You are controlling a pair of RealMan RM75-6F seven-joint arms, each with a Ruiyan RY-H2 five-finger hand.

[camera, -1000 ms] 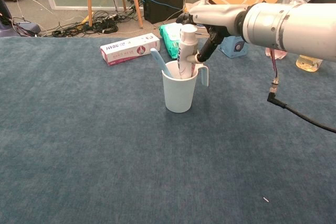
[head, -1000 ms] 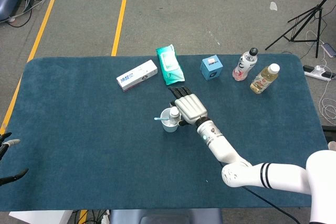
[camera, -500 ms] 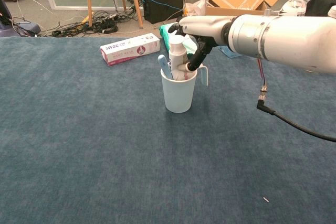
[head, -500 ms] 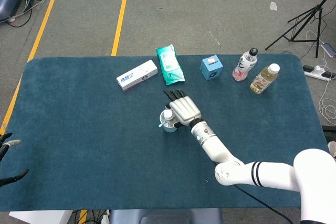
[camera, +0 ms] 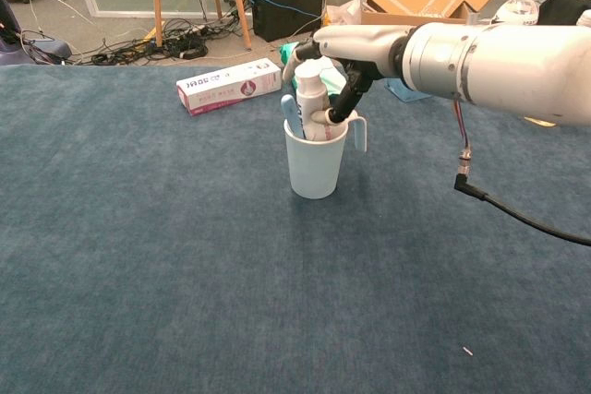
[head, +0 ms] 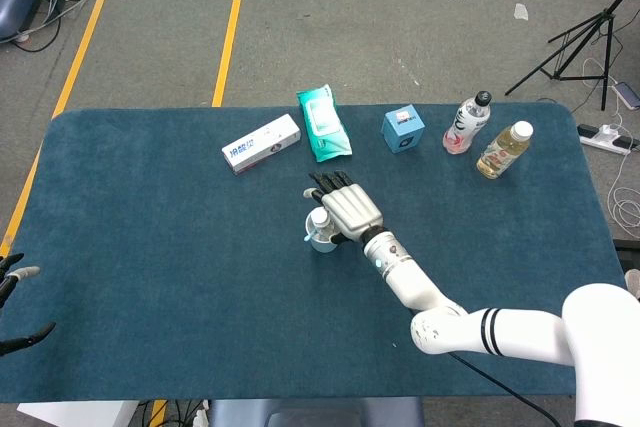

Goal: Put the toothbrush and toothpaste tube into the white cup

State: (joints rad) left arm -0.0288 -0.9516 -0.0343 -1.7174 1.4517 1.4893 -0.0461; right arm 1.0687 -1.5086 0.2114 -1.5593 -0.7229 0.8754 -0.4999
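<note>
Now the toothpaste tube (camera: 311,103) has sunk into the white cup (camera: 315,164).
Right hand (camera: 343,69) still pinches it beside the toothbrush (camera: 289,113); only release remains.

A dark blue cloth (head: 150,277) covers the table. Along its far edge lie a white box (head: 261,143) with blue print, a teal pack of wipes (head: 323,123) beside it, then a small blue box (head: 403,130). Further right stand two bottles close together: one pinkish with a dark cap (head: 467,122), one yellowish with a white cap (head: 503,150). A yellow floor stripe (head: 226,50) runs beyond.
</note>
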